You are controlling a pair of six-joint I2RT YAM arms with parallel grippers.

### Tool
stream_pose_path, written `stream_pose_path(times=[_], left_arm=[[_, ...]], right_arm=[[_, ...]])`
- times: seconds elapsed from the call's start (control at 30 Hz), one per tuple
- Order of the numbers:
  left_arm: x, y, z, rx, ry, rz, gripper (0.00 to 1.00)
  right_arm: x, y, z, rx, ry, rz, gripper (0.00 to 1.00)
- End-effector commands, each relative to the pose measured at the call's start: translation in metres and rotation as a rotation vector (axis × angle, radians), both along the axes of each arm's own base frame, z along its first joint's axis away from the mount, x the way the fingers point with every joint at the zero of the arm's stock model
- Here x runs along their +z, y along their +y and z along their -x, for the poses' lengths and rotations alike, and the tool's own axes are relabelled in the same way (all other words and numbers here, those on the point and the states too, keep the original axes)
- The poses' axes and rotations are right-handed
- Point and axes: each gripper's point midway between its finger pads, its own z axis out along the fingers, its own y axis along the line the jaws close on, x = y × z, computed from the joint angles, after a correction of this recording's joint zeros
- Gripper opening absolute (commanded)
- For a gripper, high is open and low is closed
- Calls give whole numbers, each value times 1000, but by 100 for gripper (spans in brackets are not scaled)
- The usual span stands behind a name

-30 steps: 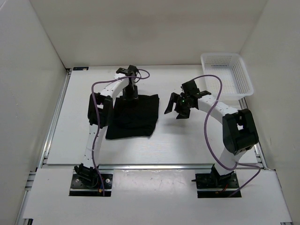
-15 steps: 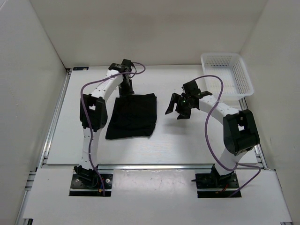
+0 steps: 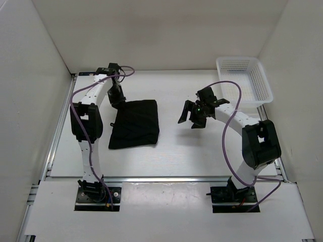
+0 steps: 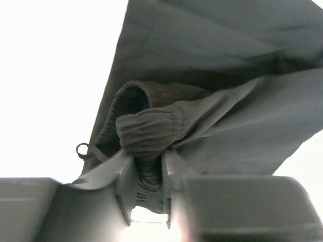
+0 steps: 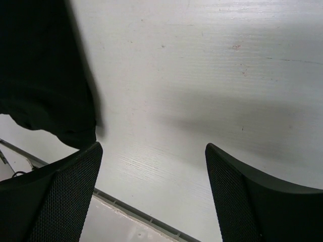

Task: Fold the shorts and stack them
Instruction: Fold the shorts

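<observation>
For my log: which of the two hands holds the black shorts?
The left hand: shut on a bunched edge of the shorts. The right hand hangs open and empty.

The shorts (image 4: 227,116) overrun the left wrist view.

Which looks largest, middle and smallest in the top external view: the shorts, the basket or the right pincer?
1. The shorts and the basket look about the same size, too close to rank.
2. The right pincer is clearly smallest.
</observation>
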Motion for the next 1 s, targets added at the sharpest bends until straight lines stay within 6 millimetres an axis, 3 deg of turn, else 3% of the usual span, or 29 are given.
stream_pose_path(times=[0.0,0.07,0.1,0.13,0.23,0.3,0.37,0.43,0.47,0.5,0.53,0.57,0.6,0.63,0.7,0.73,0.77,0.8,0.83,0.87,0.93,0.97], left_arm=[[-12,12,3,5,26,-2,40],[-16,19,2,18,35,-17,64],[-20,26,5,30,56,-33,85],[-14,28,2,43,34,-43,91],[21,40,-1,85,-51,-102,100],[50,46,0,111,-127,-121,100],[53,47,11,120,-129,-118,100],[63,38,22,101,-158,-87,95],[47,38,36,97,-115,-85,90],[42,31,36,82,-130,-59,78],[40,29,41,78,-137,-43,69],[15,28,56,74,-77,-42,63],[6,27,59,80,-64,-33,54],[-1,27,57,80,-73,-31,42],[-26,26,63,77,-18,-32,35],[-33,28,60,95,-13,-31,33],[-47,28,58,95,14,-35,33],[-52,28,57,95,26,-37,32],[-57,27,53,94,28,-38,32],[-67,29,51,96,50,-51,32],[-68,24,44,87,44,-50,32],[-68,24,44,87,44,-50,32]], right_arm=[[9,4,7,31,-31,8,88],[11,6,7,35,-35,14,88],[10,5,7,31,-38,22,88],[8,7,11,39,-30,34,90],[20,13,13,61,-65,50,90],[28,23,17,88,-92,64,90],[41,44,24,140,-122,54,87],[41,67,34,192,-120,46,81],[41,76,36,212,-122,44,73],[51,92,33,230,-142,12,69],[41,109,41,277,-116,15,66],[39,119,42,295,-116,14,64],[49,135,37,302,-141,-10,62],[35,148,39,329,-120,-7,62],[28,160,30,339,-113,-19,59],[11,167,26,337,-82,-13,59],[12,173,17,331,-98,-13,58],[6,175,12,324,-98,1,54],[-17,174,10,318,-62,40,53],[-19,179,5,318,-66,38,53],[-40,170,0,296,-30,95,51],[-41,168,-2,288,-37,107,50]])
